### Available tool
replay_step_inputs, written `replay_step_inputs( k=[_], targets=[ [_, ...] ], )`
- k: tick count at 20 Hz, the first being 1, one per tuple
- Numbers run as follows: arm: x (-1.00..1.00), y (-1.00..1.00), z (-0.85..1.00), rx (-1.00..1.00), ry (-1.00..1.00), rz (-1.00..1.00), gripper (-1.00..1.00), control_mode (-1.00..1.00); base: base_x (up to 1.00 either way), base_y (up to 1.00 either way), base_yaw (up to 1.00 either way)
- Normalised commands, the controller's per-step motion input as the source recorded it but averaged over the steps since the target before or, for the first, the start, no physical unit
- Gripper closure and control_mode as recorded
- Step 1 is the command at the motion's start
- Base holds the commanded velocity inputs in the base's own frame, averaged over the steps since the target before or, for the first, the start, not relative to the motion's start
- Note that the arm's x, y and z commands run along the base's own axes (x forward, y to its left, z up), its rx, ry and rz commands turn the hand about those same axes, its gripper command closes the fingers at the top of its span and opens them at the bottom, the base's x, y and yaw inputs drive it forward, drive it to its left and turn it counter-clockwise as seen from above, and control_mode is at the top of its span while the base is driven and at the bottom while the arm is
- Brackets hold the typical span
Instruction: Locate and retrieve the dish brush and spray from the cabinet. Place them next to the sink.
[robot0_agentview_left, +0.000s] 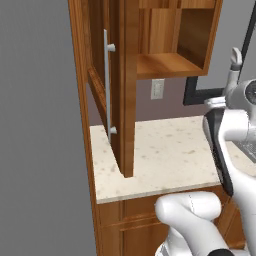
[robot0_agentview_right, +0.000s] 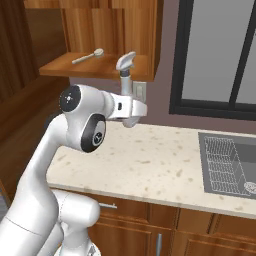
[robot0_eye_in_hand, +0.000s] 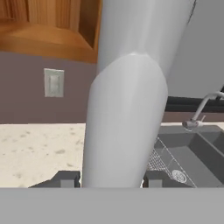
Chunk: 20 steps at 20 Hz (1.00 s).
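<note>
My gripper (robot0_agentview_right: 129, 100) is shut on the spray (robot0_agentview_right: 125, 70), a pale grey-white bottle held upright above the beige counter, just in front of the open cabinet (robot0_agentview_right: 95, 67). In the hand view the spray (robot0_eye_in_hand: 127, 109) stands between the two fingertips (robot0_eye_in_hand: 65, 179). Its nozzle head (robot0_agentview_left: 235, 57) rises above the arm in the left base view. The dish brush (robot0_agentview_right: 87, 56) lies on the cabinet's lower shelf, left of the spray. The sink (robot0_agentview_right: 240, 142), dark grey with a wire rack, sits to the right in the counter.
The cabinet door (robot0_agentview_left: 122, 90) stands open over the counter's left end, with its silver bar handle (robot0_agentview_left: 106, 85). A wall outlet (robot0_eye_in_hand: 54, 82) is below the shelf. A faucet (robot0_eye_in_hand: 199, 111) curves over the sink (robot0_eye_in_hand: 205, 153). A dark-framed window (robot0_agentview_right: 220, 55) is behind.
</note>
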Motion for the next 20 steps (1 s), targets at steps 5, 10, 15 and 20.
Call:
replay_step_inputs(
  k=[5,10,15,20],
  targets=[
    [0.10,-0.44,-0.43,-0.03,0.00,0.14,1.00,-1.00,0.00,0.00,0.00],
    [0.19,-0.43,-0.44,-0.04,0.00,0.16,1.00,-1.00,0.00,0.00,0.00],
    [0.28,-0.43,-0.41,-0.03,-0.01,0.14,1.00,-1.00,0.00,0.00,0.00],
    [0.45,-0.48,-0.34,0.00,0.00,0.07,1.00,-1.00,0.00,0.00,0.00]
  ],
)
